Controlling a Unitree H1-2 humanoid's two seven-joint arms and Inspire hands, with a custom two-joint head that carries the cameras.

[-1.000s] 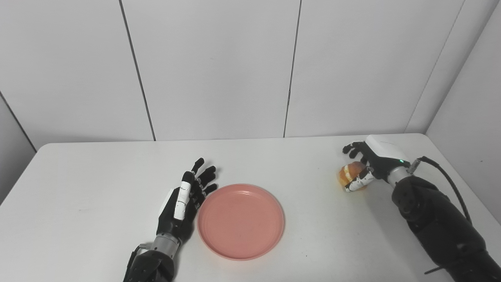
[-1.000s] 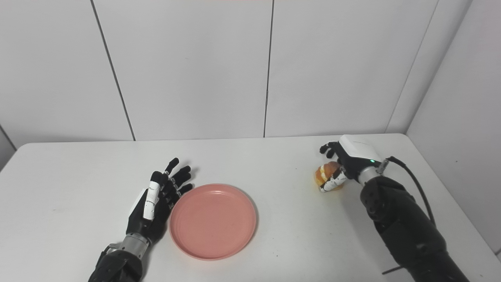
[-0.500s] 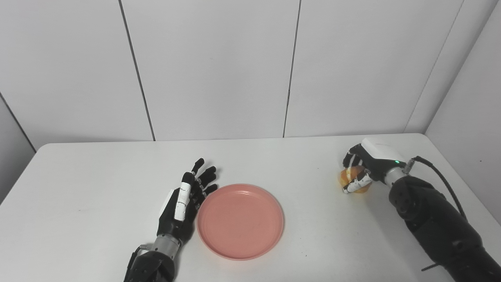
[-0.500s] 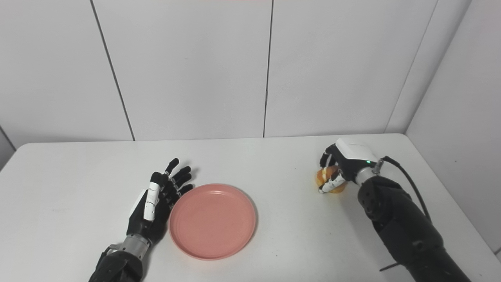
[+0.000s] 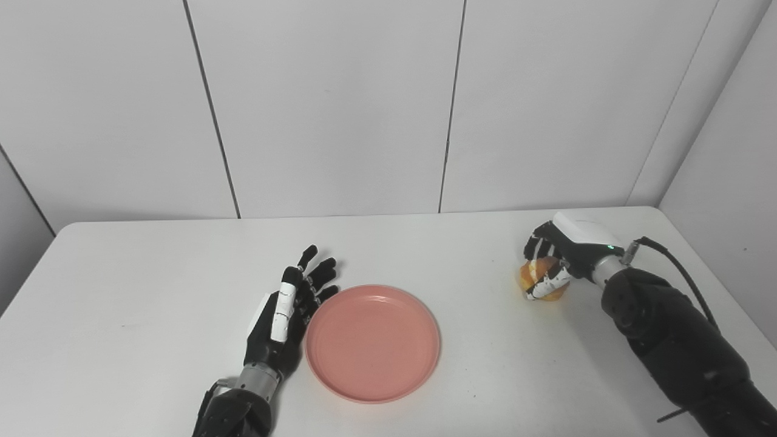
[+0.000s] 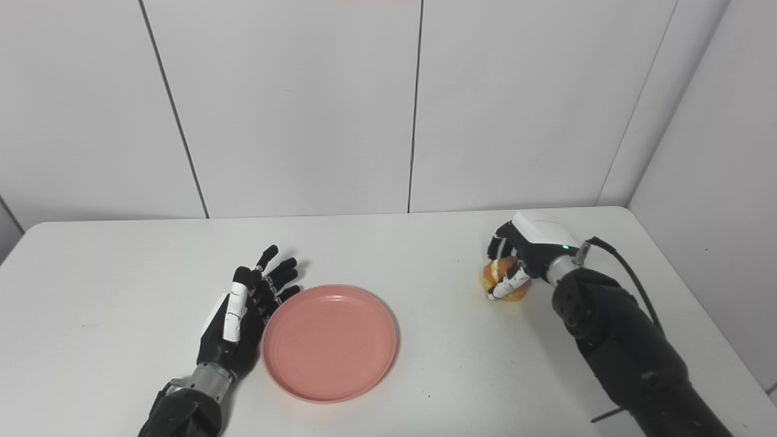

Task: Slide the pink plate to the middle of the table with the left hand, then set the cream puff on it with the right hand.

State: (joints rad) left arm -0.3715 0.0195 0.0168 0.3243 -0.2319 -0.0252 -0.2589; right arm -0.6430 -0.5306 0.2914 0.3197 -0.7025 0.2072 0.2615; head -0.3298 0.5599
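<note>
The round pink plate [image 5: 373, 343] lies flat near the middle of the white table [image 5: 152, 279]. My left hand [image 5: 285, 315] rests open against the plate's left rim, fingers stretched toward the wall. At the right side of the table my right hand [image 5: 561, 258] is shut on the golden cream puff [image 5: 542, 280], fingers over its top and thumb across its front. The puff sits low, at or just above the tabletop; I cannot tell which.
White wall panels stand close behind the table's far edge. A black cable [image 5: 686, 279] runs from my right wrist along the forearm. The table's right edge [image 5: 698, 255] lies near the right arm.
My right hand closed its fingers around the cream puff and moved it slightly to the left. The left hand and the plate stayed still.
</note>
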